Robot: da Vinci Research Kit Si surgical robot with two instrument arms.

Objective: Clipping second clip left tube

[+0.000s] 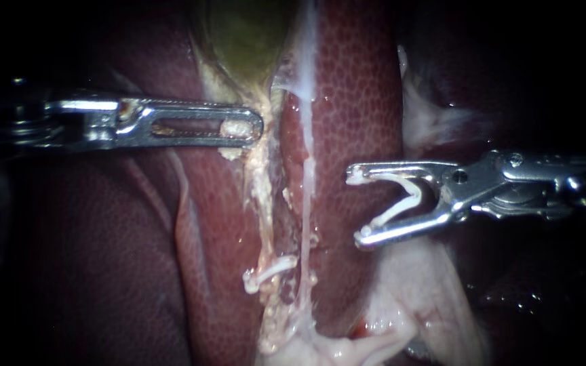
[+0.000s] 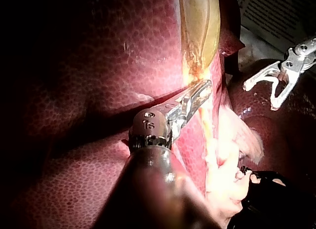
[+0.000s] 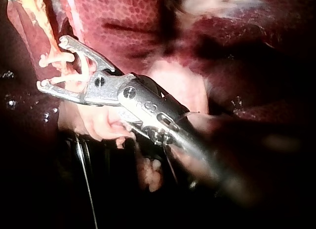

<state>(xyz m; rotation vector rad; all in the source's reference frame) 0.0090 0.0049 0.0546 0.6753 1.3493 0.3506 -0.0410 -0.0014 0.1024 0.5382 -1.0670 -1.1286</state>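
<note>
**Endoscope view.**
- Left instrument (image 1: 252,129): enters from the left, shaft level. Pincer closed flat on pale tissue (image 1: 239,129) just under the gallbladder (image 1: 242,34).
- Left tube (image 1: 260,196): frayed, yellowish strand running down from that hold, long axis near upright, liver (image 1: 354,102) either side. A fitted clip (image 1: 270,270) sits across it low down.
- Right instrument (image 1: 358,206): enters from the right. Pincer spread wide and holding an open clip (image 1: 395,211), both legs seated against the jaws, mouth facing the tube.
- Key relation: the tube lies straight ahead of the open mouth, well apart, with a thinner pale strand (image 1: 304,203) between. Mouth roughly square to the tube's axis. Right instrument judged the one to close in, above the fitted clip.

**Left wrist view.**
- Pincer closed on the yellowish strand below the gallbladder. The tube runs on beside and beneath it. The right pincer stands off, open.

**Right wrist view.**
- Pincer wide with the clip inside, tube ahead of its tips, not yet between them.
</note>
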